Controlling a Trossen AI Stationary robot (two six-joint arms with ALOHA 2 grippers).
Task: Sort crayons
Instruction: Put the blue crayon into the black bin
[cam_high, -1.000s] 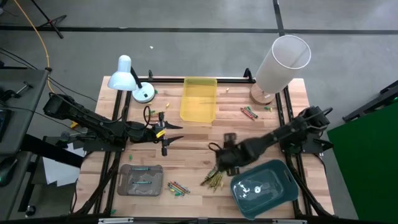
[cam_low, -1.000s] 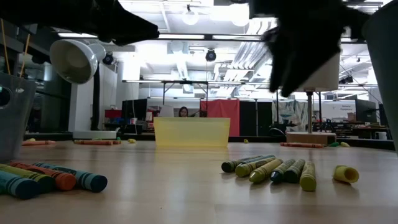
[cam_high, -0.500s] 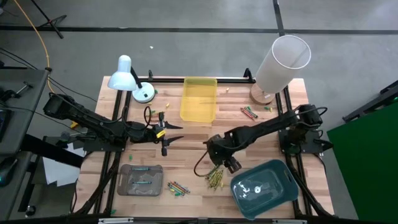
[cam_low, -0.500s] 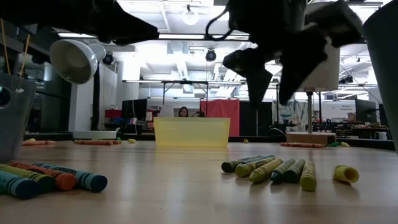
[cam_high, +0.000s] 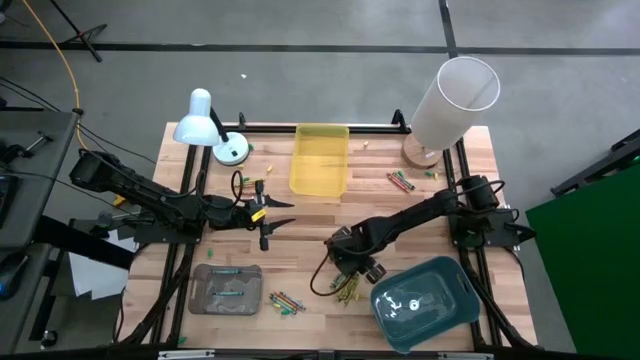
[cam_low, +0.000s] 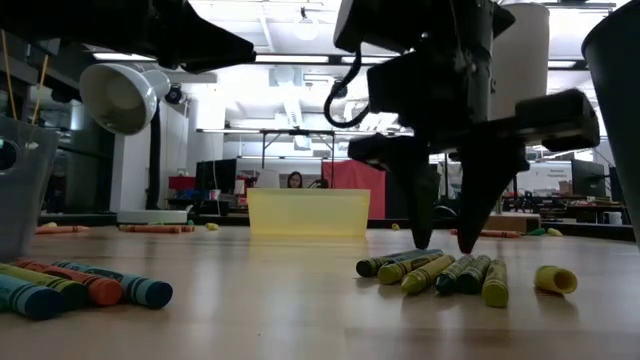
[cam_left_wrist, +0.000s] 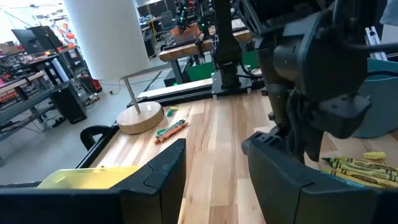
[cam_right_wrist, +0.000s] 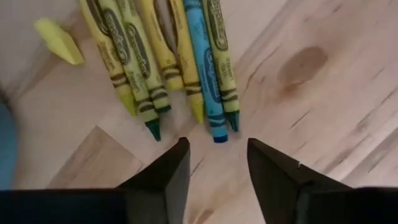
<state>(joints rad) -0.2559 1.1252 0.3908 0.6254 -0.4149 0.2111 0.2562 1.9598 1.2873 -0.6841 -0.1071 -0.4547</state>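
Observation:
A cluster of crayons (cam_high: 347, 289) lies on the wooden table near the teal tray (cam_high: 425, 300). They are mostly yellow-olive, with one blue crayon (cam_right_wrist: 206, 74) and a short yellow stub (cam_right_wrist: 59, 40) beside them. My right gripper (cam_low: 447, 240) stands open and points down just above the cluster's pointed ends (cam_low: 430, 268); its fingers touch nothing. A second group of crayons (cam_high: 287, 302) lies by the grey tray (cam_high: 227, 288), and a third group (cam_high: 400, 182) at the back right. My left gripper (cam_high: 283, 215) waits open above the table's left middle.
A yellow tray (cam_high: 320, 160) stands at the far middle. A white desk lamp (cam_high: 210, 125) is at the far left and a tall white cylinder (cam_high: 455, 100) on a wooden base at the far right. Bare wood lies between the two grippers.
My right gripper has come down toward the table's near edge onto the yellow-olive cluster. Its wrist has rolled and its fingers have tipped to point straight down. The crayons have not moved.

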